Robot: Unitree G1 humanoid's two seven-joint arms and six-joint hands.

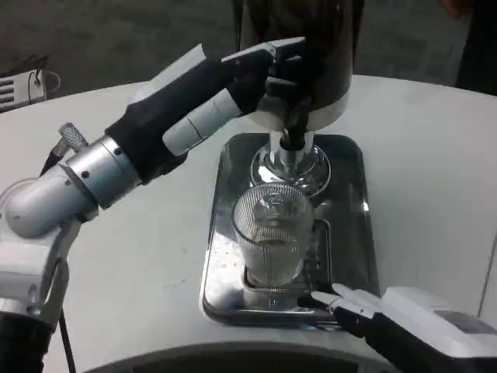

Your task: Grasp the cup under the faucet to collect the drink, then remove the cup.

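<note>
A clear ribbed cup (272, 233) stands upright on the steel drip tray (353, 233), directly below the chrome faucet (290, 159) of the dark drink dispenser (303, 54). A little liquid shows low in the cup. My left hand (264, 74) reaches across from the left and its fingers rest on the dispenser's tap lever above the faucet. My right hand (365, 311) sits low at the tray's front edge, fingertips (330, 299) pointing at the base of the cup, apart from it and holding nothing.
The tray lies on a white round table (419, 155). A small grey object with cables (23, 87) lies at the far left edge. Dark floor shows beyond the table.
</note>
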